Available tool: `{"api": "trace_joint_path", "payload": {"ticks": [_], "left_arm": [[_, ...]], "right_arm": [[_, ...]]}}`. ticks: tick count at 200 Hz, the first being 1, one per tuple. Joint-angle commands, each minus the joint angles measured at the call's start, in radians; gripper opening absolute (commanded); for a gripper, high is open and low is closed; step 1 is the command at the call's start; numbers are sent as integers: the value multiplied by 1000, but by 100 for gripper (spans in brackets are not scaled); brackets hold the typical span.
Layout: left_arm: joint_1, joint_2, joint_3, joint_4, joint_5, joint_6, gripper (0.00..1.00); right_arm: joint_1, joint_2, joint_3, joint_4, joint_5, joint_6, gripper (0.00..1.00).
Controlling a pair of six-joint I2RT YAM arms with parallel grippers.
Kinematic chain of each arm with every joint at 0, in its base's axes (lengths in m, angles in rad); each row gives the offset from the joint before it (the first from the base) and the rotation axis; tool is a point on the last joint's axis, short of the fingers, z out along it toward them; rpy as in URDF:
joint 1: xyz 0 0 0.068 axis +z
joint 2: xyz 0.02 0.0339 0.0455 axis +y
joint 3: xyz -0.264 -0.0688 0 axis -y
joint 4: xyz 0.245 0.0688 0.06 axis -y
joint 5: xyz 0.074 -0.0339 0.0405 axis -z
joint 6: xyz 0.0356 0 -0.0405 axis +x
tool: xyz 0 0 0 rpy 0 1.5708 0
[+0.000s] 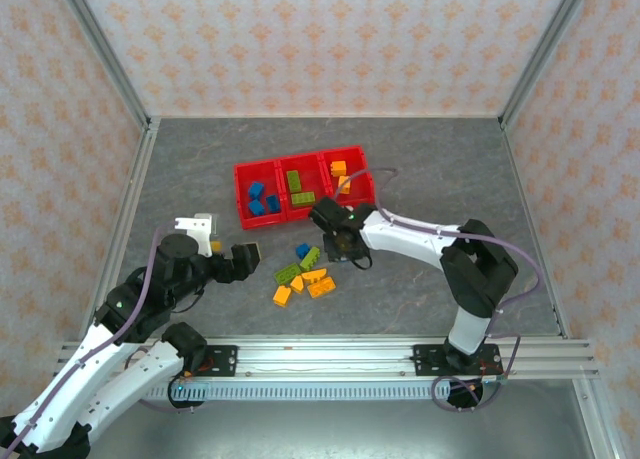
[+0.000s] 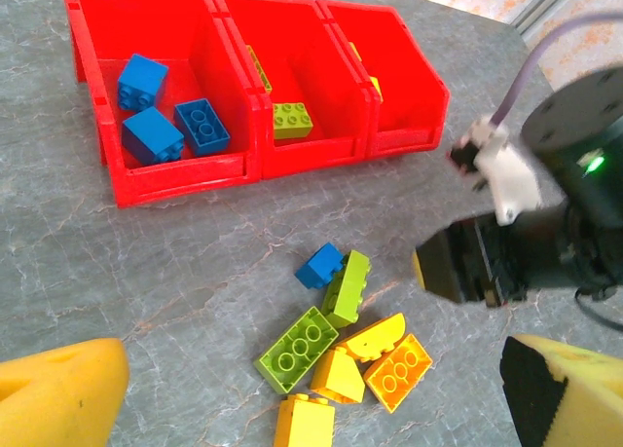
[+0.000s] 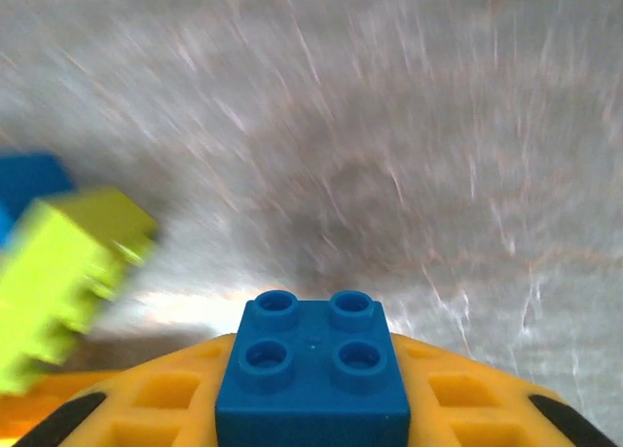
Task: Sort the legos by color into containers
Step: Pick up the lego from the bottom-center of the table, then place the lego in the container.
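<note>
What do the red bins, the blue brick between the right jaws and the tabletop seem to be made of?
Red bins: probably moulded plastic, fairly glossy, with smooth thin walls and rounded rims.
Blue brick: hard plastic, slight sheen, crisp moulded studs.
Tabletop: grey with pale marble-like veins, matte; perhaps laminate or vinyl, the look leaves it open.

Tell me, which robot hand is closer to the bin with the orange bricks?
Right. The right gripper sits just in front of that rightmost red bin; the left gripper is farther off to the left, past the loose brick pile.
</note>
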Motion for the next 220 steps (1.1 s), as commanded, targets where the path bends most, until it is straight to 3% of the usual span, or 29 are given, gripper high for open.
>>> {"api": "trace_joint_path", "payload": {"ticks": [1,54,103,183,198,220], "left_arm": [[9,13,-6,19,-22,-12,99],[14,-1,-6,14,-44,-20,99],[16,-26,-9,16,-61,-26,99],[22,-33,-8,17,-73,-29,99],[22,-31,-8,17,-70,-27,99],[23,-32,-9,19,-66,-27,99]], "right_arm": [[0,2,152,34,82,-28,29],[1,270,588,140,55,-66,26],[-3,614,1019,79,-43,-117,26],[-6,712,1059,152,-45,-137,31],[-7,710,1064,156,-40,-146,38],[-12,710,1088,143,-85,-140,65]]}}
